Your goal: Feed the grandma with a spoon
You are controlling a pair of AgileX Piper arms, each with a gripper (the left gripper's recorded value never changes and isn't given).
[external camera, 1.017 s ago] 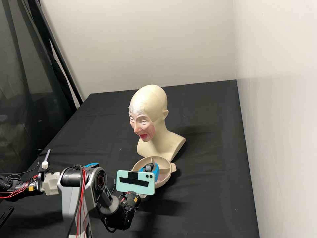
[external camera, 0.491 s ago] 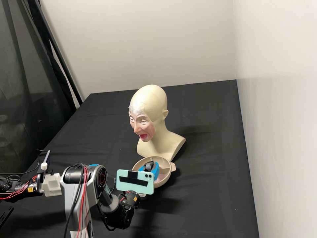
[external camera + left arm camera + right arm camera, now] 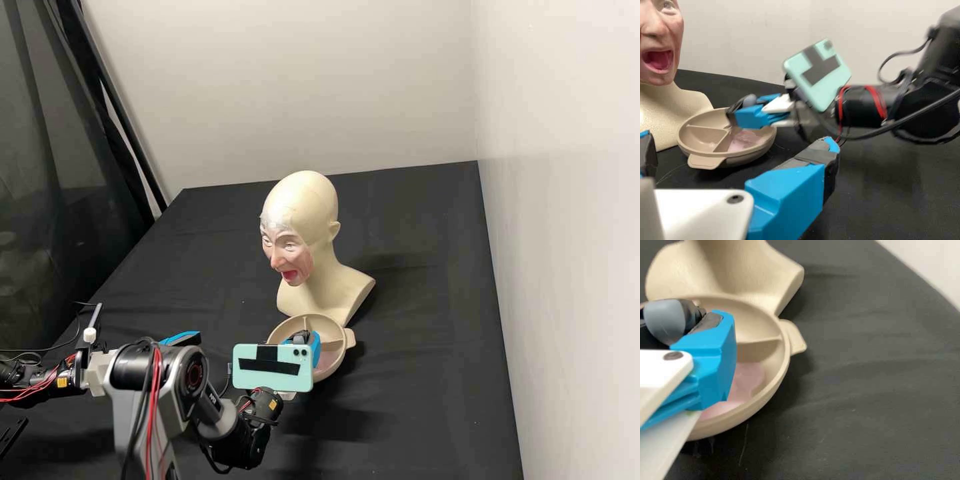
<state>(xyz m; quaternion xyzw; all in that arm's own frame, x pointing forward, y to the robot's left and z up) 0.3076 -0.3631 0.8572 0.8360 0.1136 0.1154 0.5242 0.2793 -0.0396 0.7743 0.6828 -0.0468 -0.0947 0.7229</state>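
Black bench [image 3: 413, 267]; right hand [image 3: 745, 111] tight on half-hidden spoon [image 3: 670, 320] over bowl [image 3: 747, 155]; left hand [image 3: 737, 145] spread

A black cloth-covered surface [image 3: 413, 220] runs back to a plain white wall [image 3: 280, 80] at twelve o'clock and meets a second white wall [image 3: 567, 233] at three o'clock. A dark glossy panel [image 3: 47, 200] stands at nine o'clock, with black slanted bars [image 3: 119, 113] at ten o'clock just beside it.
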